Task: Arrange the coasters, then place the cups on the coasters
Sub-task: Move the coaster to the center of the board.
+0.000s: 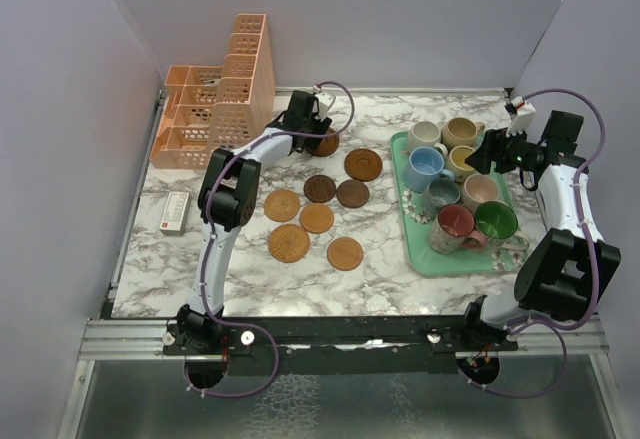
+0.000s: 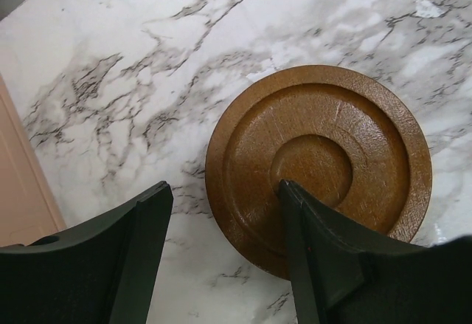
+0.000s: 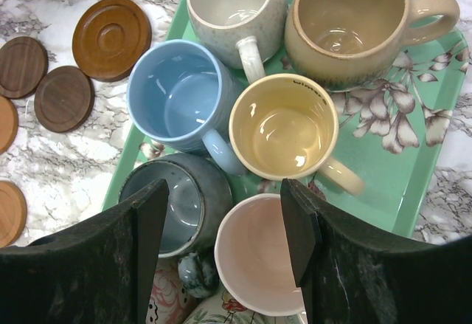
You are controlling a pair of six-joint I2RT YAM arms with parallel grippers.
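Seven brown coasters lie loose on the marble, among them one (image 1: 363,164) near the tray and one (image 1: 289,243) nearer the front. My left gripper (image 1: 318,134) is low over another coaster (image 2: 317,154) at the back. It is open (image 2: 223,186): the right finger covers the disc's inner ring and the left finger is over bare marble. Several cups stand packed on the mint-green tray (image 1: 415,254). My right gripper (image 3: 223,187) hovers open above the pink cup (image 3: 258,257) and the grey cup (image 3: 181,198), holding nothing.
A peach lattice organiser (image 1: 215,99) stands at the back left, close to the left arm. A small white box (image 1: 175,211) lies near the table's left edge. The blue (image 3: 177,91), yellow (image 3: 284,125), cream (image 3: 236,3) and tan (image 3: 346,21) cups crowd the tray's far end.
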